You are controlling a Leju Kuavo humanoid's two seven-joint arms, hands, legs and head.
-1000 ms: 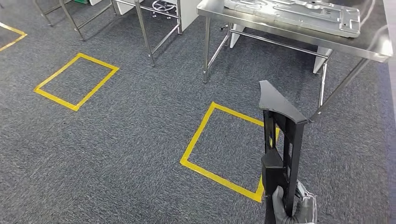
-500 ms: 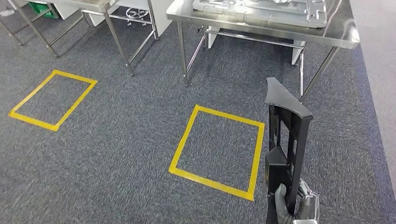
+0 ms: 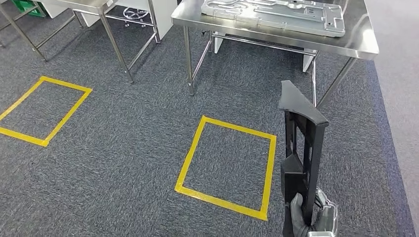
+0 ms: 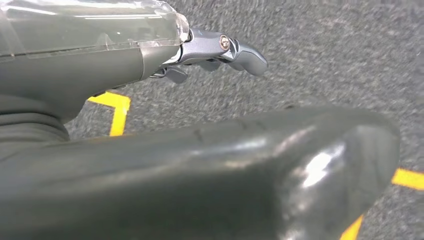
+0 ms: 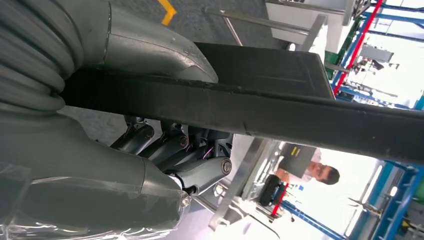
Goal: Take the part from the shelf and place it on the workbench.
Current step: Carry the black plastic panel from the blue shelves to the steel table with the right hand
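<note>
Head view shows the right hand (image 3: 312, 221) at the lower edge of the picture, its grey thumb and fingers wrapped around the base of the part (image 3: 300, 153), which it holds upright. The part is a black, matte piece shaped like a narrow frame: 2 long parallel bars with slots between them, a thicker block low down, and a flat, slanted, pointed cap on top. It stands above the grey carpet (image 3: 123, 148), just beside the right edge of a yellow tape square (image 3: 227, 165) on the floor. In the right wrist view the same part (image 5: 260, 107) runs as a dark bar across the picture, with the thumb (image 5: 150, 47) pressed on one side and the darker fingers (image 5: 200, 170) curled on the other.

The left hand (image 4: 215, 47) hangs over the carpet with its fingers loosely extended and nothing in them.

Ahead stands the workbench (image 3: 363, 44), a steel table on thin legs, with a large flat silver metal plate (image 3: 276, 14) lying on it. Another steel-legged table (image 3: 113, 42) stands to the left, and a 2nd yellow tape square (image 3: 42, 111) marks the carpet further left. A person (image 5: 312, 172) appears in the right wrist view, well apart, among blue racking (image 5: 395, 200).
</note>
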